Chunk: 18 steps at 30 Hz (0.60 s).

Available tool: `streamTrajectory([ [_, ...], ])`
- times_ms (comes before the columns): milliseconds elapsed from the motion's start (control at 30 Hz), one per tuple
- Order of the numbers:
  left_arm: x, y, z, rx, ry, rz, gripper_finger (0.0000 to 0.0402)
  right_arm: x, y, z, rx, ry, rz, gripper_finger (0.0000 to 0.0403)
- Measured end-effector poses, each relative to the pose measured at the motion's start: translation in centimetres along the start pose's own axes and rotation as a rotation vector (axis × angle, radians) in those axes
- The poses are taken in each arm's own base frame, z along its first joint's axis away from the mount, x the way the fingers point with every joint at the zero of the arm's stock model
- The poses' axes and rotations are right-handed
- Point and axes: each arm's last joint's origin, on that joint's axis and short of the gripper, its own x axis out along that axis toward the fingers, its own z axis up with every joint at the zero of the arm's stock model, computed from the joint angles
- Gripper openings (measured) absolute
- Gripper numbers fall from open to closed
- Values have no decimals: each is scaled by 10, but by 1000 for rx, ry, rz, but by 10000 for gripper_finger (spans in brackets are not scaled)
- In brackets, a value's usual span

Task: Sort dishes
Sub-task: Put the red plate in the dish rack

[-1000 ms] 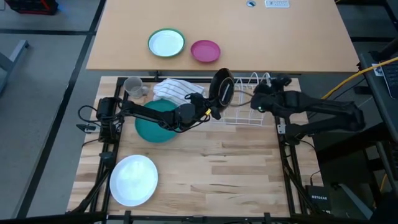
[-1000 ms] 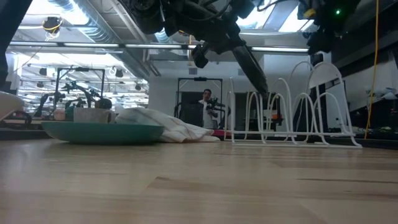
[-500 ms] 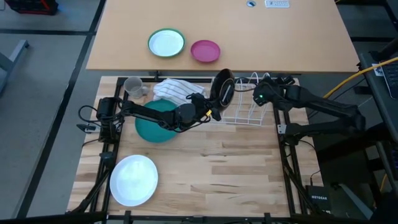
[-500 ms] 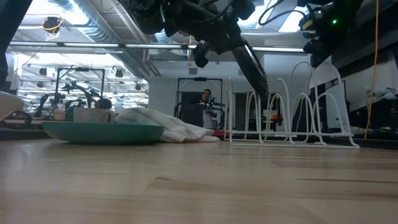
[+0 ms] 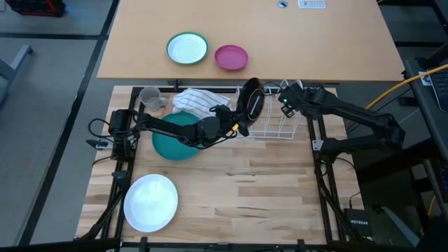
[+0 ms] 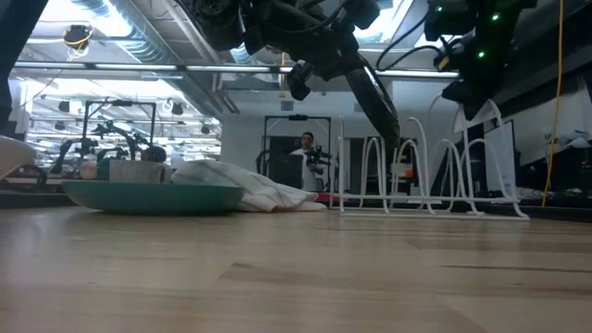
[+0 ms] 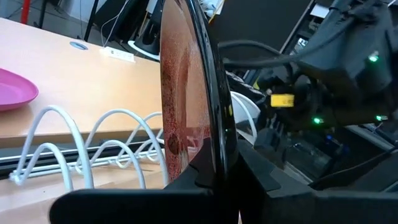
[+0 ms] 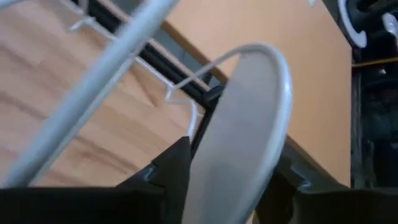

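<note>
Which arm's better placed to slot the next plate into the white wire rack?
Left. Its gripper already holds the glossy red-brown plate on edge above the white wire rack. The right gripper is still closing at the rack's far end.

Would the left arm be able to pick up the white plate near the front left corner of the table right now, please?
Probably not as things stand. The left gripper is shut on the red-brown plate, held on edge at the wire rack. The white plate lies bare with nothing on it, so the way looks free once that gripper is emptied.
</note>
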Motion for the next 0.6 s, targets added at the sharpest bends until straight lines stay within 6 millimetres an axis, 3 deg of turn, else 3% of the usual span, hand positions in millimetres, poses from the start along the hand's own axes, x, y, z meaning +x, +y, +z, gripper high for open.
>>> streamTrajectory([
  [233,-2,-3,-2,-11,12,-24,17,4,-1,4,46,-7,-31,67],
  [600,-1,-1,-1,-10,6,-8,17,4,3,6,42,-14,48,72],
])
